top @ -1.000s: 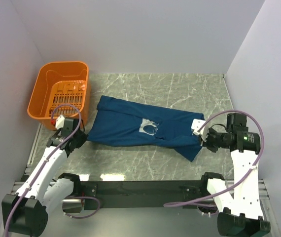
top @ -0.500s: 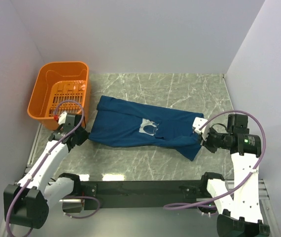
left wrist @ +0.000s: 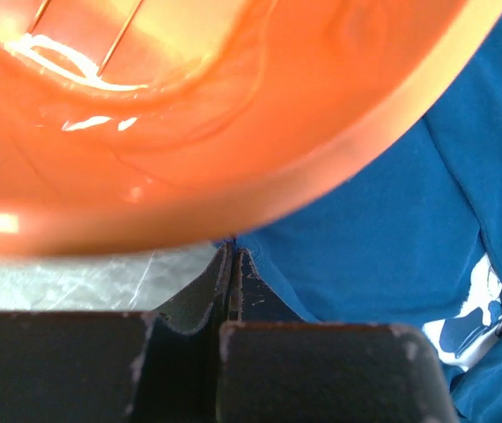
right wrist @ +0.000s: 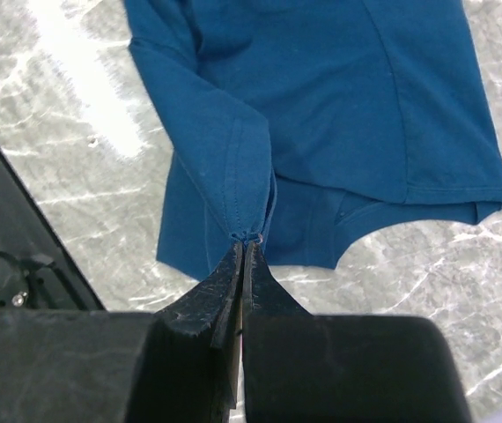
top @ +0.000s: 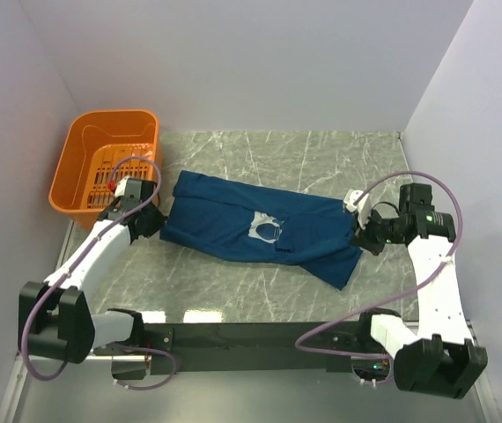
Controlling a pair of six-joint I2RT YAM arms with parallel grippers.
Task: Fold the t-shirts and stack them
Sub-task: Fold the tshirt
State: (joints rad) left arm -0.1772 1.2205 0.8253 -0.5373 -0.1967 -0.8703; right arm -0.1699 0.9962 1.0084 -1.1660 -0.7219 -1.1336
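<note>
The dark navy t-shirt lies spread sideways across the marble table, its white print facing up. My left gripper is shut on the shirt's left edge, right beside the orange basket. In the left wrist view the closed fingertips pinch the corner of the blue cloth. My right gripper is shut on the shirt's right end. In the right wrist view its tips hold a bunched bit of stitched hem, and the cloth rises from the table to them.
The orange plastic basket stands at the back left, and its wall fills most of the left wrist view, very close to that gripper. White walls enclose the table on three sides. A black rail runs along the near edge.
Both grippers have moved away from the near edge, each drawing its end of the shirt along. The left one has come up beside the basket.
</note>
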